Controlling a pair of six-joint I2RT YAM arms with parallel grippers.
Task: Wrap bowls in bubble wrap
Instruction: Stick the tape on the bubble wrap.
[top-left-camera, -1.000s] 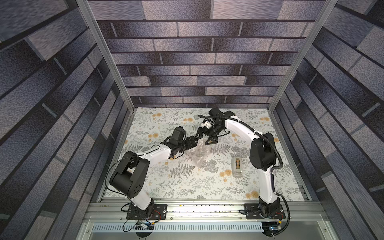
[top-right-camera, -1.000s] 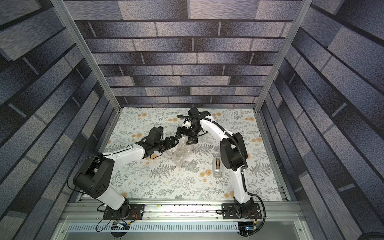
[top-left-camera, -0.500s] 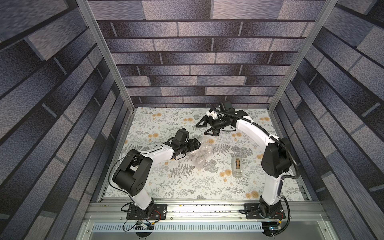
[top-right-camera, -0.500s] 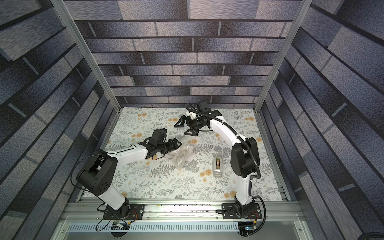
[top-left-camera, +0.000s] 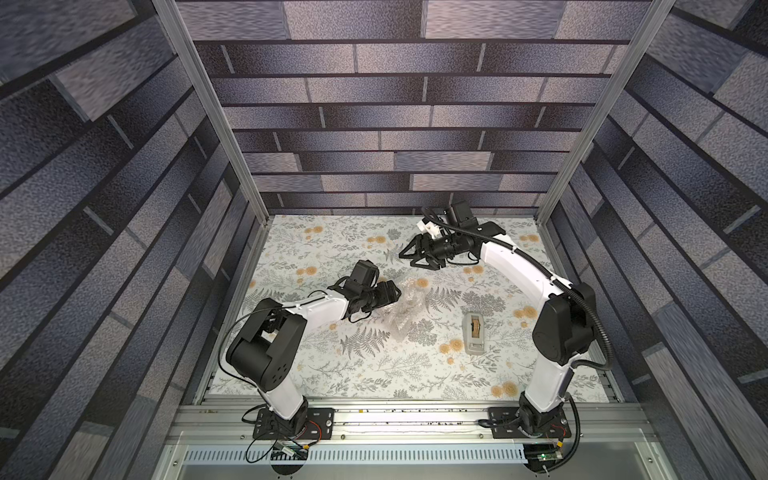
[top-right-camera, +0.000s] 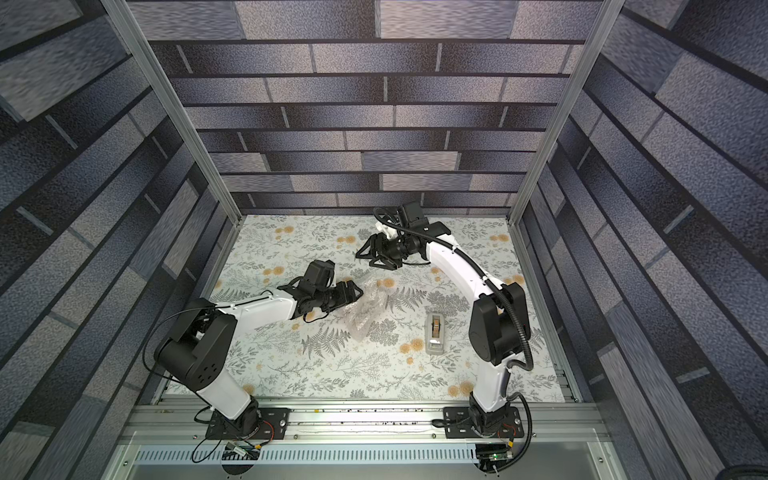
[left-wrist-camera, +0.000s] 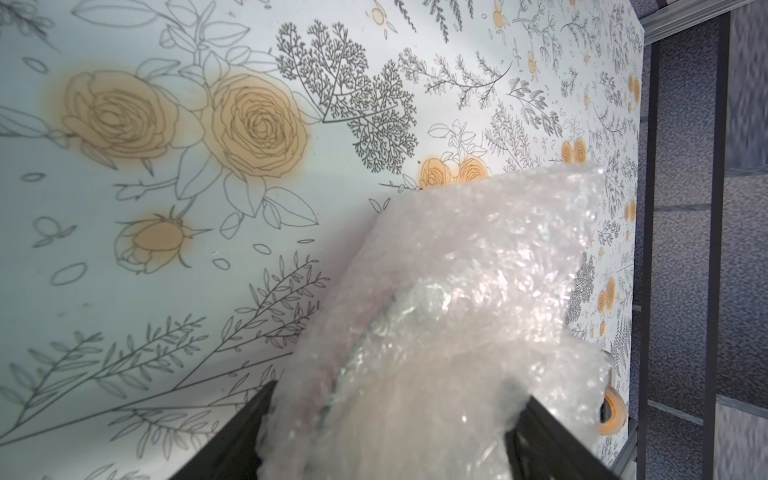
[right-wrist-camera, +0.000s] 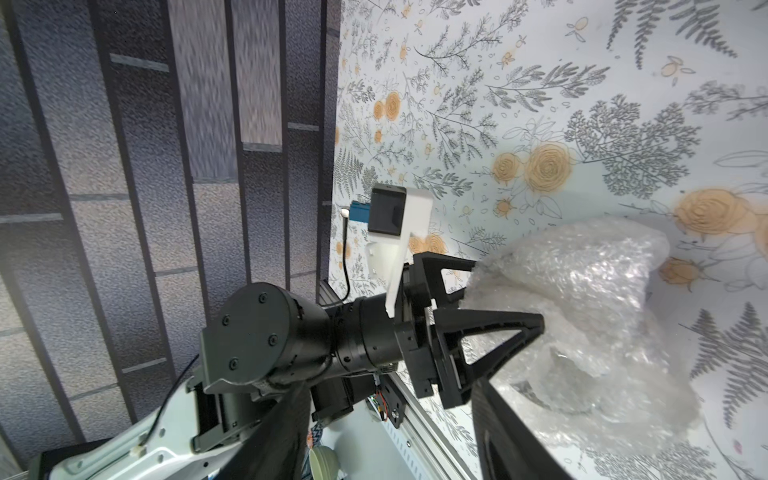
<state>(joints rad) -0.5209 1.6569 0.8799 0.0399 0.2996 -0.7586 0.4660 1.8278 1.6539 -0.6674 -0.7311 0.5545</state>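
- Top views: against a second ago, the right gripper (top-left-camera: 406, 258) is found drawn off the bubble wrap (top-left-camera: 405, 309), where it had nearly met the left gripper (top-left-camera: 397, 294). The right elbow has swung outward.
- The left gripper is hardly shifted and is kept at the wrap's edge.
- The right arm (top-left-camera: 515, 270) is arched high and reaches toward the far edge of the bench (top-left-camera: 374, 374). Its gripper is levelled sideways, jaws parted, with nothing between them.
- The left arm (top-left-camera: 320, 309) is laid low, stretched toward mid-bench. In the left wrist view its black fingers (left-wrist-camera: 249, 428) are pressed on both flanks of the wrap, so the wrap is grasped.
- The wrap is clear, shiny and crinkly, bunched into a lump mid-bench. The bowl (left-wrist-camera: 357, 345) is hidden inside, with only a dark curved rim line faintly seen.
- A grey tape dispenser (top-left-camera: 473, 332) with a tan roll lies flat between the wrap and the right arm, apart from both.
- The bench is covered in a pale print of grey ferns and orange roses.
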